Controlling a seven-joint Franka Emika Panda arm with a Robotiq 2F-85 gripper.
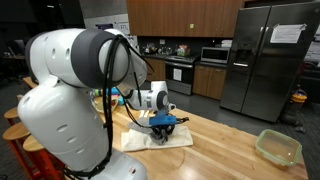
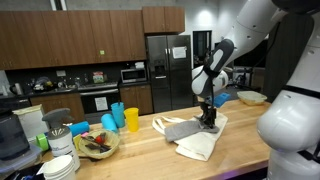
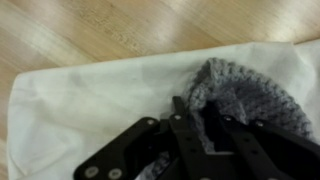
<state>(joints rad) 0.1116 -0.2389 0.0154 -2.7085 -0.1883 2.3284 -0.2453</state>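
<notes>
Containers stand well apart from the gripper [image 2: 208,124]: a bowl [image 2: 98,146] near the counter's end holds a mixed heap of reddish and dark bits too small to name, with a blue cup [image 2: 118,114] and a yellow cup [image 2: 131,119] just behind it, their insides hidden. A clear greenish tub [image 1: 278,147] sits alone on the wooden counter [image 1: 225,135]. The grey knitted cloth [image 2: 176,127] lies flat on a white tote bag [image 2: 198,148], its long axis running from the gripper toward the cups. In the wrist view the dark fingers [image 3: 205,135] sit on the knit's edge; whether they pinch it cannot be told.
</notes>
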